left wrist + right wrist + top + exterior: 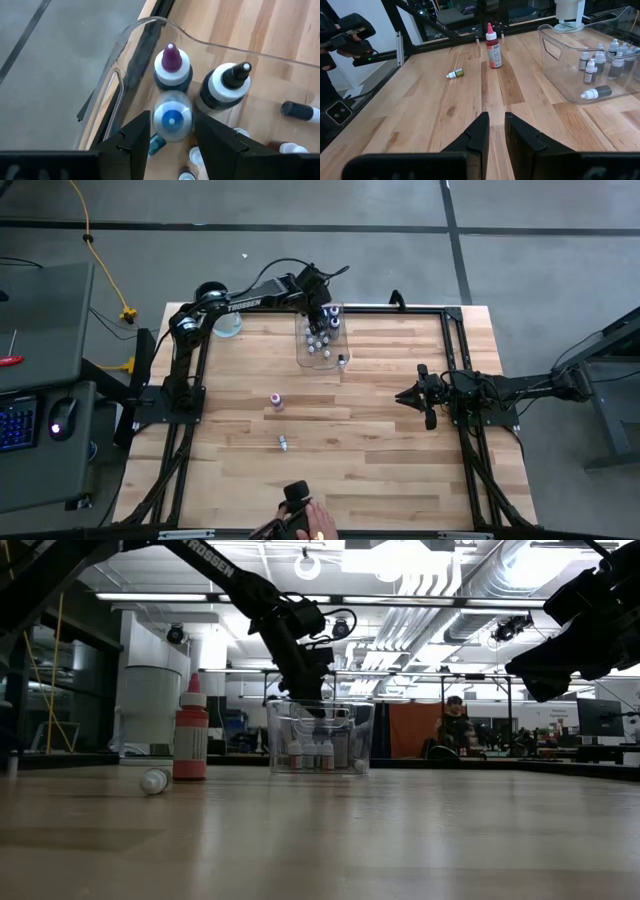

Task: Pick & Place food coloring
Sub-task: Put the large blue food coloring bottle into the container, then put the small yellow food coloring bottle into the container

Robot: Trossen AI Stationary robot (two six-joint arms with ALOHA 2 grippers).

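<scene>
My left gripper reaches from the far left into the clear bin, its fingers around a blue-capped food coloring bottle. Under it, a purple-tipped bottle and a black-tipped one stand on the bin floor, and others lie there. On the bare table a pink-red bottle stands upright and a tiny one lies on its side. My right gripper waits slightly open over the table's right side, touching nothing. My left gripper has the blue-capped bottle by its body just under the cap, between its two fingers. The fingers point down into the bin from above. The bottle stays upright and looks nearer the camera than the bottles standing below it.
A big white cylinder stands by the far left corner. The bin's clear walls rise around my left gripper. At the near edge a person's hand holds a dark device. Bare wood lies between the bin and my right gripper.
</scene>
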